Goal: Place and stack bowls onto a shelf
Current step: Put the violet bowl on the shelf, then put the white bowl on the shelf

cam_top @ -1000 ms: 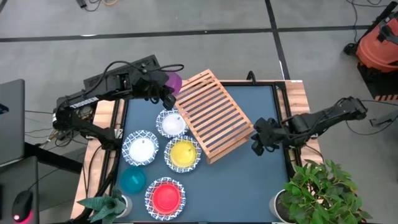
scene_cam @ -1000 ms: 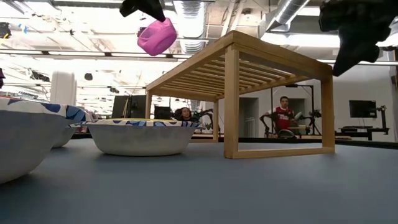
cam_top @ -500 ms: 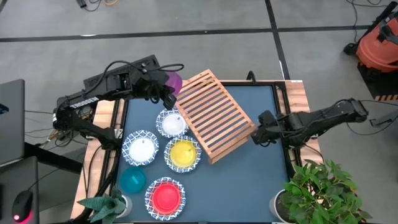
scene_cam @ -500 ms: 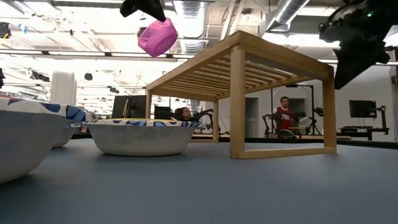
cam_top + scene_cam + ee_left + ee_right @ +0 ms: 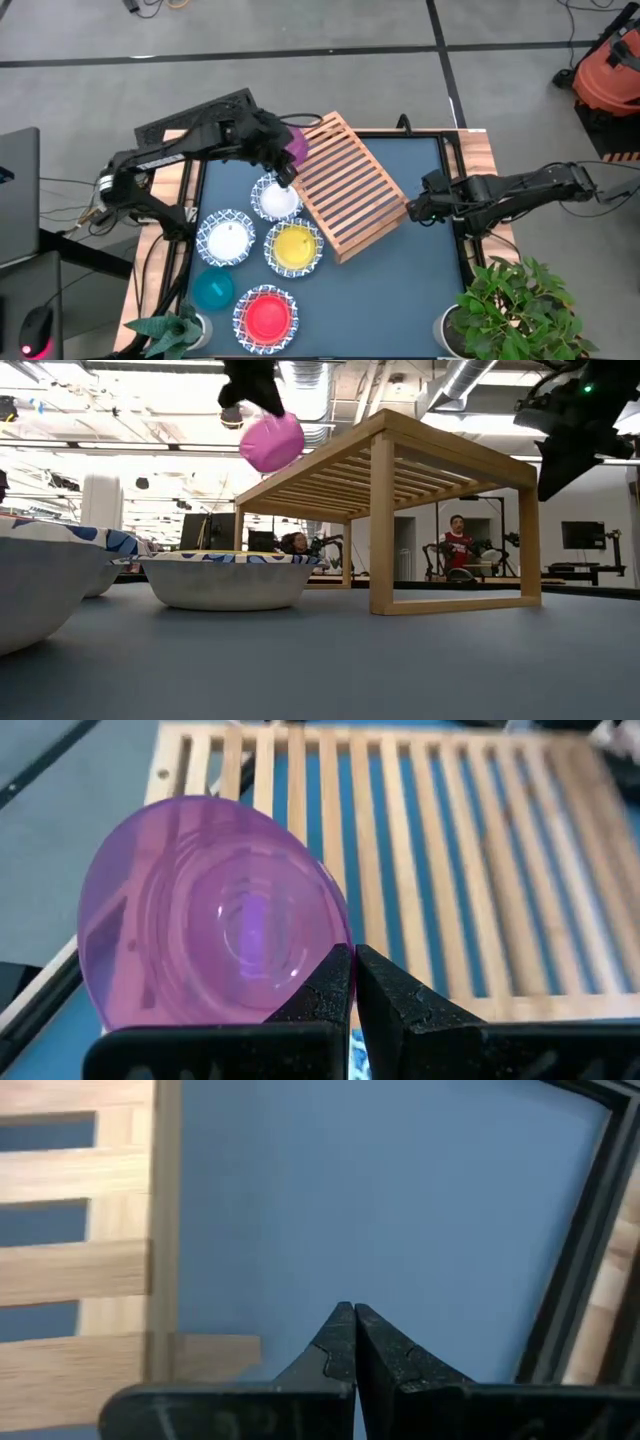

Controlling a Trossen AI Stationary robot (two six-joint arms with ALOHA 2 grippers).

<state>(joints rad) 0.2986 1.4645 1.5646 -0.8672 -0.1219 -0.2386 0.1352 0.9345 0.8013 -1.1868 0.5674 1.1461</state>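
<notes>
My left gripper is shut on the purple bowl, which hangs in the air over the far-left end of the light-wood slatted shelf. In the low view the bowl is level with the shelf top. My right gripper is shut and hovers just off the shelf's right corner, over bare tabletop. The yellow bowl and the red bowl each sit in a blue-rimmed white dish. The teal bowl stands on the table. My left gripper pinches the purple bowl's rim between its two fingers, coming from above. The bowl is lifted clear and tilted, hanging below the fingers over the shelf's slats.
Two more blue-rimmed white dishes lie left of the shelf. Potted plants stand at the near-left and near-right corners. Open tabletop lies near the shelf's right side. People show in the room behind.
My left gripper carried the purple bowl toward the right and a little down, from beside the shelf's far-left end to over its edge, and the bowl tipped further. My right gripper drew back toward the far-right. The shelf shifted slightly in the low view.
</notes>
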